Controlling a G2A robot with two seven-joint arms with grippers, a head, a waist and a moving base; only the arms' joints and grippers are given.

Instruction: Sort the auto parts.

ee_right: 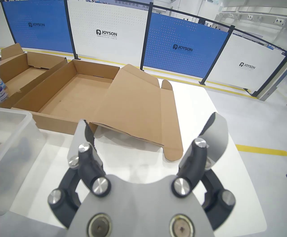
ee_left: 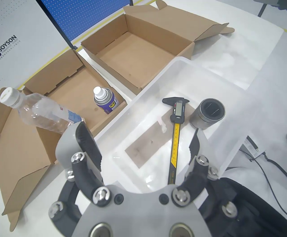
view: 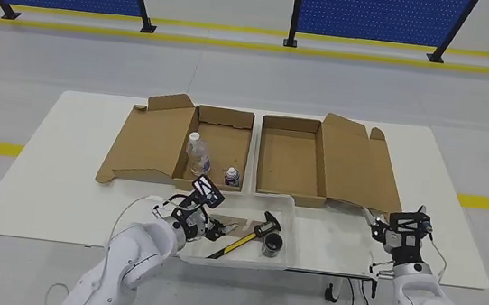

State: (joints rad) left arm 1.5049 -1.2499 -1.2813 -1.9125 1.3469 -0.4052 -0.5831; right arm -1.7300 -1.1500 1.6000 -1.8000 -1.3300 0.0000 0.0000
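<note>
A bottle (view: 197,154) and a spray can (view: 232,176) sit in the left box (view: 223,143), mid-frame. Just below, the left gripper (ee_left: 139,131) hangs over the clear tub (ee_left: 201,76), fingers spread wide; a caliper (view: 239,243) and a metal ring (view: 272,243) lie inside. Lower right, the right gripper (ee_right: 148,119) hangs over the table (view: 71,160), fingers spread too.

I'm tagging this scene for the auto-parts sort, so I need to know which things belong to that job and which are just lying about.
For the job:
caliper
metal cylinder
clear bin
left cardboard box
right cardboard box
spray can
plastic bottle

Lying about:
cables
fence panels
</note>
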